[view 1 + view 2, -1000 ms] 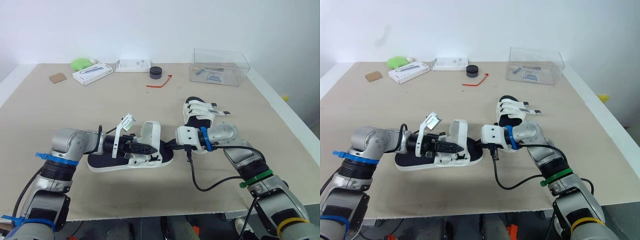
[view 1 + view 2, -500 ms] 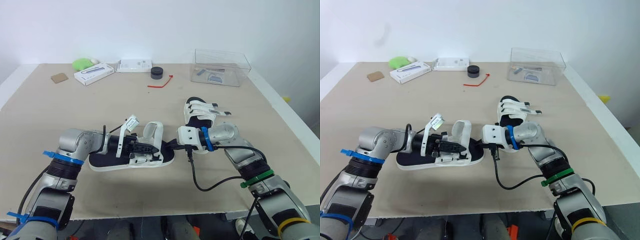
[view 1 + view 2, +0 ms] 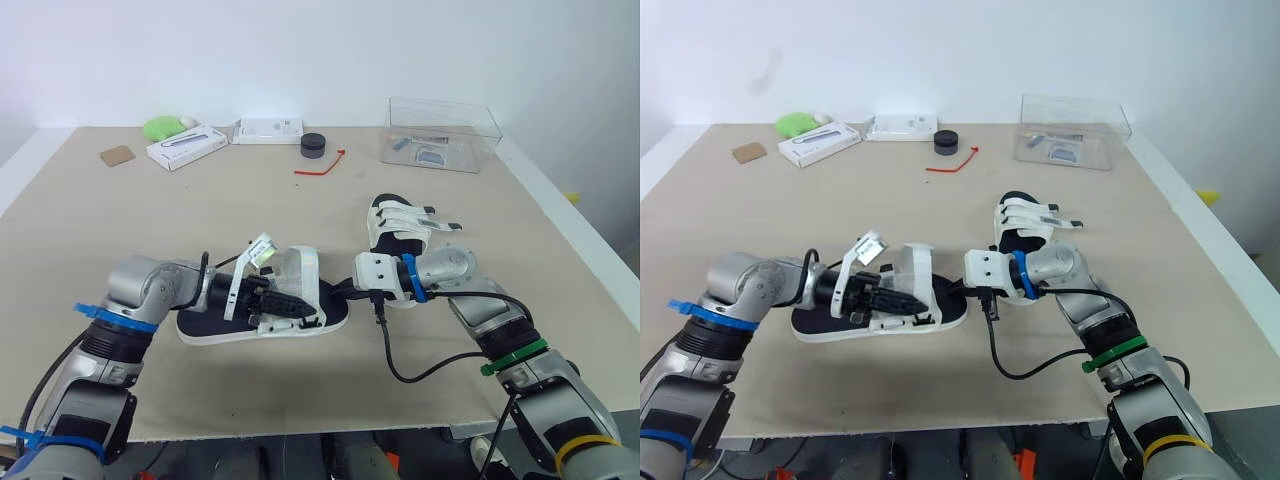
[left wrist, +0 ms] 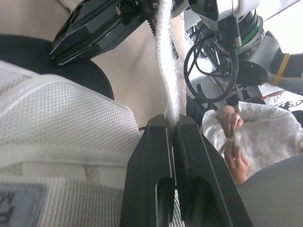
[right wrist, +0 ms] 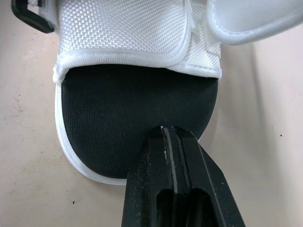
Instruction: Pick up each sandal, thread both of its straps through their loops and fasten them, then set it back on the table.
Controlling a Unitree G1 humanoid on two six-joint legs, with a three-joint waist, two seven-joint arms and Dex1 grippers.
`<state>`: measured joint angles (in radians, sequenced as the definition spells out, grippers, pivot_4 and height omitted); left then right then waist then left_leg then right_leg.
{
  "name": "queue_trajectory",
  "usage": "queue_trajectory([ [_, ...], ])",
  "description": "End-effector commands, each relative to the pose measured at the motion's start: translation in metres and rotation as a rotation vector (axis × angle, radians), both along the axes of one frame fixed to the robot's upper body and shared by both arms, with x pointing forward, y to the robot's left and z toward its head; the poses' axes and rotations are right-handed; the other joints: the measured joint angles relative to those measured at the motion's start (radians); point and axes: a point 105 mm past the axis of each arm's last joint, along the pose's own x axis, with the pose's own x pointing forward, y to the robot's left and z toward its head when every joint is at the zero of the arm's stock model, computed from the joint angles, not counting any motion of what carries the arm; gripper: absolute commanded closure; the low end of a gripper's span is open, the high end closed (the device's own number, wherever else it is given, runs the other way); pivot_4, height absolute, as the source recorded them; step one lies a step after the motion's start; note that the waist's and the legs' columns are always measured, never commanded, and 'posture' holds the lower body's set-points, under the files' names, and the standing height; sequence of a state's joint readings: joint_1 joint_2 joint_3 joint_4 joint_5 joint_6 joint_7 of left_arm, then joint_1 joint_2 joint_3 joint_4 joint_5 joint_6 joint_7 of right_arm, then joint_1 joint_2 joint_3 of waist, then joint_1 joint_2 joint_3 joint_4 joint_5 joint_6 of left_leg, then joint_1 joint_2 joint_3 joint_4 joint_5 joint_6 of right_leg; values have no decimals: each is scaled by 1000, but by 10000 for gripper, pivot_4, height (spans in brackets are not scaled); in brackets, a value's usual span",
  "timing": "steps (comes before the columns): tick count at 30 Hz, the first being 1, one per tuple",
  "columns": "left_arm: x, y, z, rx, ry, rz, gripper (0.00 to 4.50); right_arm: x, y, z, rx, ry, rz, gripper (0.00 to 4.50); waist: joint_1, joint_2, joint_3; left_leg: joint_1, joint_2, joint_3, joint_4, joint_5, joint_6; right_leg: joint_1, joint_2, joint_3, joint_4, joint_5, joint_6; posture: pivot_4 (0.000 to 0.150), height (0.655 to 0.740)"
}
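- My left gripper (image 4: 171, 124) is pinched tight on a white strap (image 4: 166, 56) of the sandal (image 3: 215, 324). The strap runs edge-on straight out from between my fingertips.
- That sandal lies sole down on the table (image 3: 150, 230), right under my left fingers, with its wide white band just beside them.
- My left wrist camera on its white bracket stands up over the sandal close to my left gripper.
- My right gripper (image 5: 166, 130) is shut on nothing, its tips over the same sandal's black footbed (image 5: 128, 104), at its rounded end, so my two grippers face each other along the sandal.
- The second sandal (image 3: 398, 222) sits flat on the table just beyond my right wrist, apart from the one I hold, with its white straps lying across it.
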<state>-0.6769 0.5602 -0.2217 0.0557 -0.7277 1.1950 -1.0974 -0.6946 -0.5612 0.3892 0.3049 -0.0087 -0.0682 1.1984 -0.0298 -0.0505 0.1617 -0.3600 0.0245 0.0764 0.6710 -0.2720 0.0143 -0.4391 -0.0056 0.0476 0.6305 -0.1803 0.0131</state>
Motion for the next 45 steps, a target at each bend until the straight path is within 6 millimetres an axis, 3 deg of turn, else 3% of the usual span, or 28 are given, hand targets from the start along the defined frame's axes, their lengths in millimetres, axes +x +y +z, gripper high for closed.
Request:
queue_trajectory([
  [1, 9, 5, -17, 112, -62, 42, 43503, 4, -22, -26, -112, 65, -89, 45000, 0, 0, 0, 0, 0, 0, 0, 0, 0, 0, 0, 0, 0, 0, 0, 1500, 7400],
  [5, 12, 3, -13, 97, -128, 20, 43503, 4, -22, -26, -113, 65, -90, 45000, 1, 0, 0, 0, 0, 0, 0, 0, 0, 1, -1, 0, 0, 0, 0, 1500, 7400],
  [13, -9, 6, -8, 62, -100, -95, 43503, 4, -23, -26, -113, 65, -92, 45000, 1, 0, 0, 0, 0, 0, 0, 0, 0, 0, 0, 0, 0, 0, 0, 1500, 7400],
  [16, -14, 6, -4, 46, -110, -117, 36848, 4, -23, -26, -114, 65, -93, 45000, 0, 0, 0, 0, 0, 0, 0, 0, 0, 0, 1, 0, 0, 0, 0, 1500, 7400],
  [17, -15, 6, -3, 45, -119, -124, 31181, 5, -23, -26, -115, 65, -92, 45000, 0, 0, 0, 0, 0, 0, 0, 0, 1, 0, 1, 0, 0, 0, 0, 1500, 7400],
  [19, -15, 7, -2, 47, -149, -130, 25889, 5, -23, -26, -115, 65, -92, 45000, 0, 0, 0, 0, 0, 0, 0, 0, 1, 0, 1, 0, 0, 0, 0, 1500, 7400],
  [20, -14, 6, -1, 44, -160, -130, 20739, 5, -23, -26, -115, 64, -91, 45000, 0, 0, 0, 0, 0, 0, 0, 0, 1, 0, 0, 0, 0, 0, 0, 1500, 7400],
  [32, 28, 7, 27, -1, -320, 36, 20739, 5, -22, -27, -114, 65, -89, 45000, 2, 0, 0, 0, 0, 0, 0, 0, 1, -1, 0, 0, 0, 0, 0, 1500, 7400],
  [45, 36, -10, 48, -83, -359, 24, 20739, 4, -24, -28, -114, 64, -96, 45000, 2, 0, 1, -1, 0, 0, 0, 0, 1, -1, 0, 0, 0, 0, 0, 1500, 7400],
])
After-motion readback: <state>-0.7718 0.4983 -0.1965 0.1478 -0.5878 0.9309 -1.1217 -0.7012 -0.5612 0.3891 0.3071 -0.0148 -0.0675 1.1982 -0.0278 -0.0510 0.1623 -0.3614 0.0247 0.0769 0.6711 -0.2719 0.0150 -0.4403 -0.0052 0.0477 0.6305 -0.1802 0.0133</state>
